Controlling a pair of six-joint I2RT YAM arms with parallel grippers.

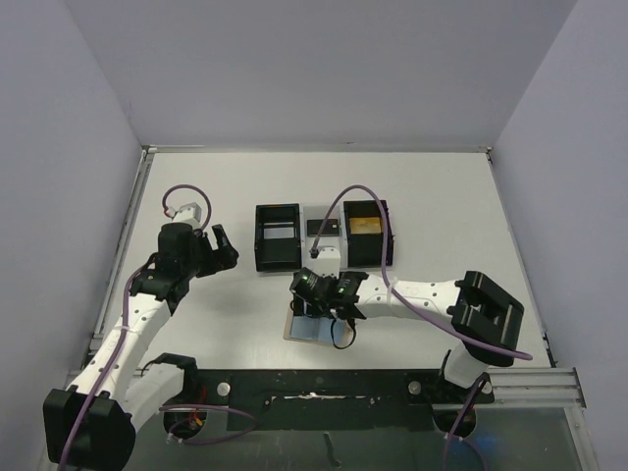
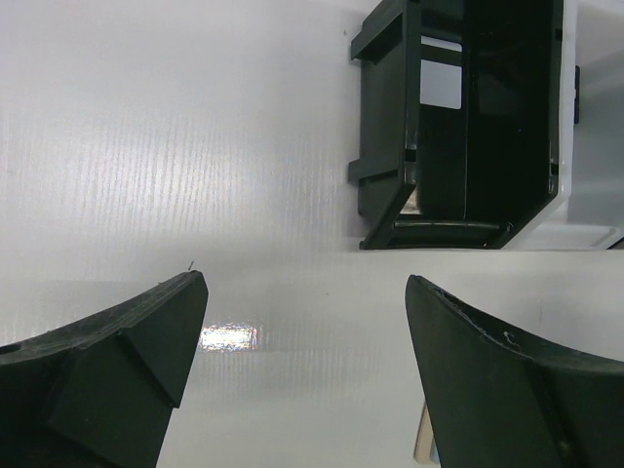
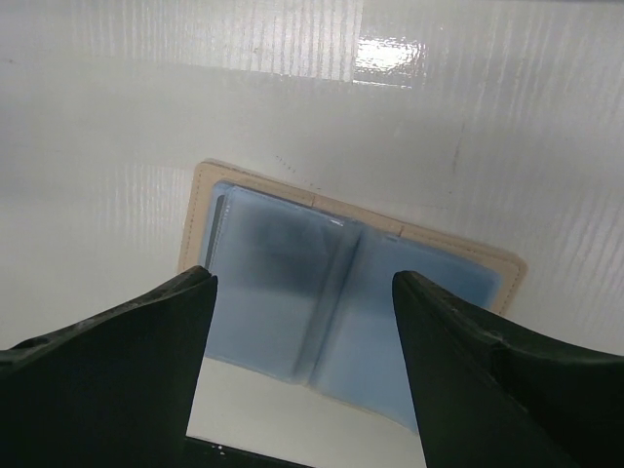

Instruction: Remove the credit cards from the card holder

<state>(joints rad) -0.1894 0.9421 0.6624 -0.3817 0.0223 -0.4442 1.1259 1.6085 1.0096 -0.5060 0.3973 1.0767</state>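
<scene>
Right gripper [image 3: 302,292]: stands with fingers spread at the lower corners of the wrist view, clamps nothing. Card holder [image 3: 292,273]: lies open and flat at centre frame beneath those fingers, blue-grey panels up; sits at lower centre of the overhead view on the white table [image 1: 432,196]. Left gripper [image 2: 302,292]: stands with jaws wide apart, holds nothing, faces the black tray [image 2: 458,127] at upper right.

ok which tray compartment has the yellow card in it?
The right-hand compartment: a yellow card lies in it. The left compartment holds a pale card, the white middle compartment a dark card.
</scene>
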